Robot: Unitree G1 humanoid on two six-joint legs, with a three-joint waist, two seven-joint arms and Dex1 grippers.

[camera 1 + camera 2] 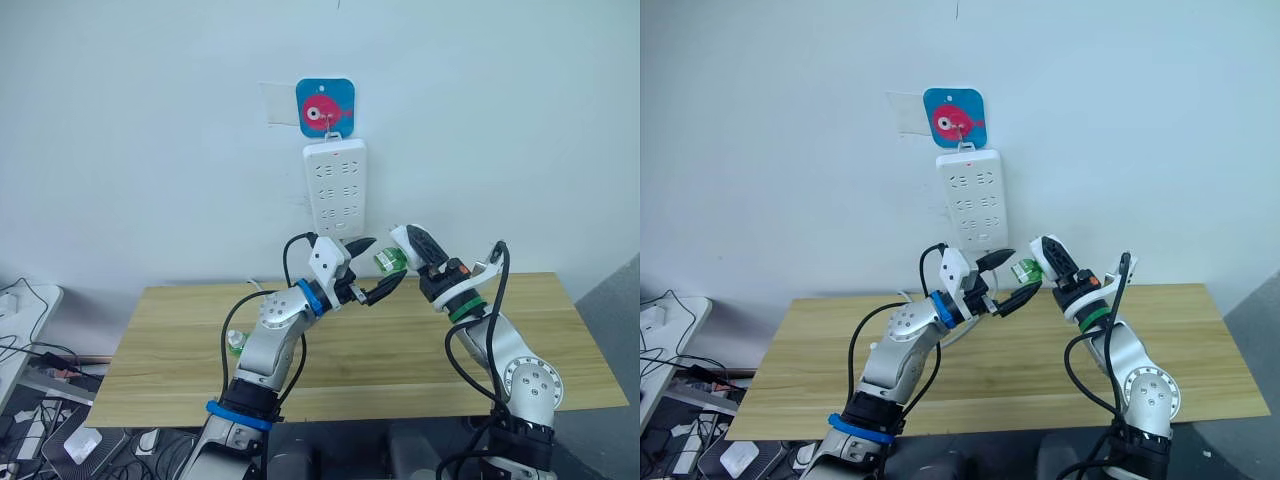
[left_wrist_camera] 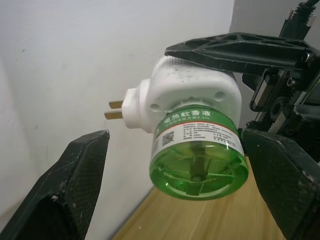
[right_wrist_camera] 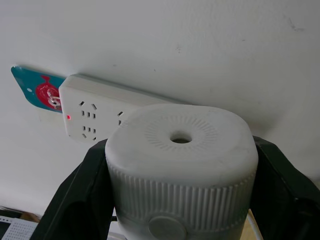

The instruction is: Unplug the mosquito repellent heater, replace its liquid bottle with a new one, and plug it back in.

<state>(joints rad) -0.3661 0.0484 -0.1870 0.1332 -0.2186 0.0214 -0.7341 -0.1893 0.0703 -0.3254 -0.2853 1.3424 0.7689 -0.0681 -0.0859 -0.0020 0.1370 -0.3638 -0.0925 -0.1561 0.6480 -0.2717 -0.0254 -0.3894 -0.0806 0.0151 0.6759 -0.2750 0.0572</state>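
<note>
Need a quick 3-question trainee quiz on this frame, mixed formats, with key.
1. True or false: the mosquito repellent heater is plugged into the power strip.
2. Which tool grips the heater? A) the left tool B) the right tool C) both
3. Fill in: the liquid bottle screwed into the heater is ____ in colour.

Key:
1. False. It is held clear of the strip, prongs bare.
2. B. The right tool is clamped on the heater's white body; the left tool is open, its fingers to either side of the bottle without touching it.
3. Green.
</note>
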